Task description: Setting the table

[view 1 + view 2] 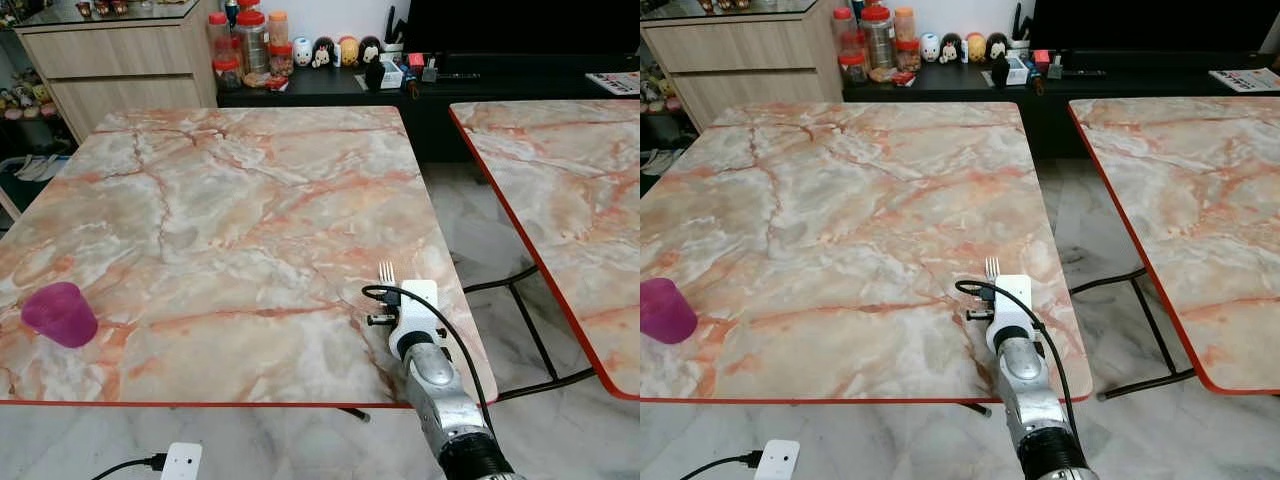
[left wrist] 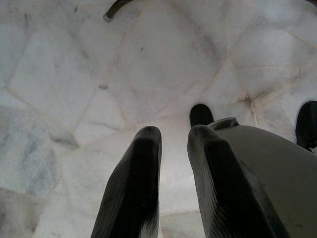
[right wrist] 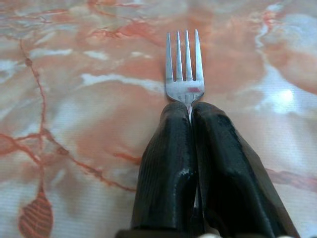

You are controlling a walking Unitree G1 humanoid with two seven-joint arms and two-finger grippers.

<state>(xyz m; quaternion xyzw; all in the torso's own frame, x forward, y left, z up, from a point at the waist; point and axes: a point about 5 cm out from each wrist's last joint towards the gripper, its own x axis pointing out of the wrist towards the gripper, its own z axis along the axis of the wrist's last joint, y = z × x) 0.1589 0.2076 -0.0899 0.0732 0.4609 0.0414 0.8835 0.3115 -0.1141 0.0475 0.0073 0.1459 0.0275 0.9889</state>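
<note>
Shiny metal fork (image 3: pixel 184 79), glossy marble table (image 1: pixel 230 200)

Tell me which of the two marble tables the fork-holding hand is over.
The nearer table, bearing the purple cup. The right hand holds the fork above its front-right corner; the other table stands farther right.

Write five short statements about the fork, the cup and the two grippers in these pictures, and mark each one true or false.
1. The right gripper is shut on the silver metal fork. True.
2. The fork's tines point back toward the robot. False: they point away from it, out past the fingertips.
3. The purple plastic cup sits at the far right corner of the marble-patterned table. False: it sits near the table's front left edge.
4. The left gripper holds a spoon. False: its fingers are slightly apart with nothing between them, above the pale tiled floor.
5. The fork is over the table's front right part. True.
</note>
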